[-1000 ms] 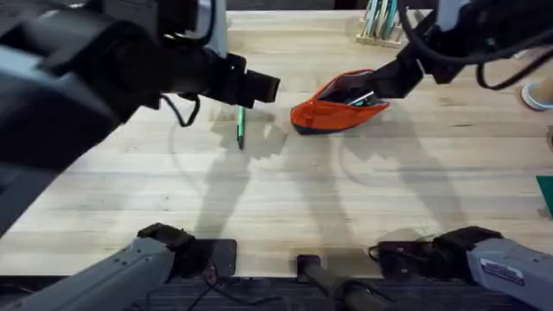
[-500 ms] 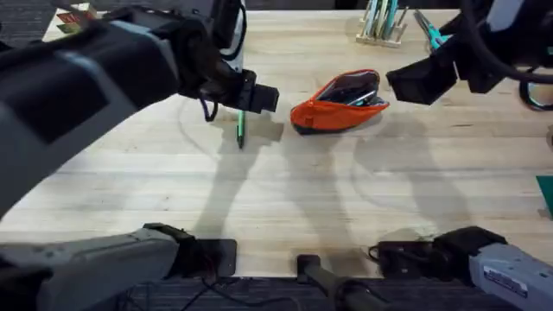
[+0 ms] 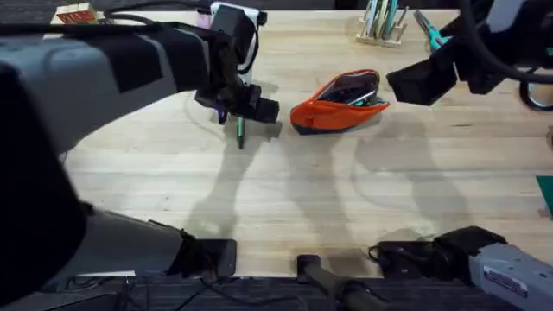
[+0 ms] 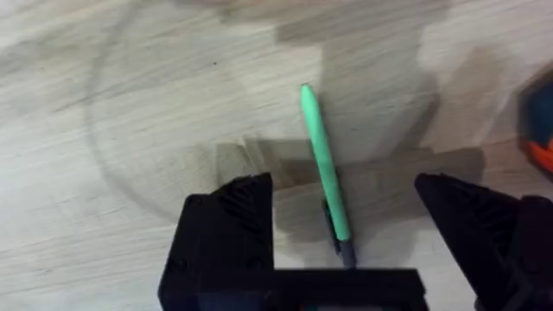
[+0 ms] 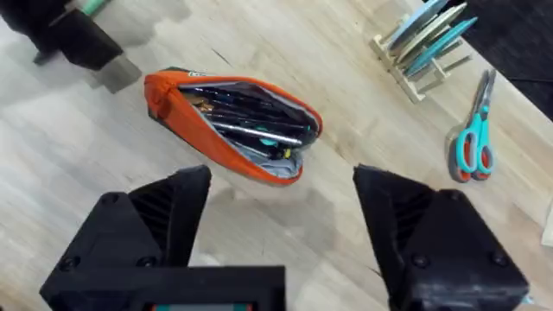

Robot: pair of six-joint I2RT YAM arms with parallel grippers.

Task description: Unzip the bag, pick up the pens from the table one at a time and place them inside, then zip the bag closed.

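The orange bag point(image 3: 335, 107) lies unzipped on the table point(image 3: 285, 199), with dark slim pens showing inside its mouth point(image 5: 246, 117). Left of the bag a green pen point(image 3: 240, 131) rests on the wood. My left gripper point(image 3: 256, 109) hovers just over this green pen point(image 4: 325, 173), open, with a finger point(image 4: 226, 226) on either side of its dark tip. My right gripper point(image 3: 416, 83) hangs open to the right of the bag point(image 5: 226, 130), apart from it and holding nothing.
A wooden stand with pale and teal plates and teal-handled scissors point(image 3: 429, 31) sit at the back right, also seen as the stand point(image 5: 428, 43) and scissors point(image 5: 473, 142). A white round object point(image 3: 536, 93) is at the right edge. A small box point(image 3: 76, 13) lies far left.
My right gripper drew back from the bag's mouth to the right and now holds still. My left gripper swung in and came down over the green pen.
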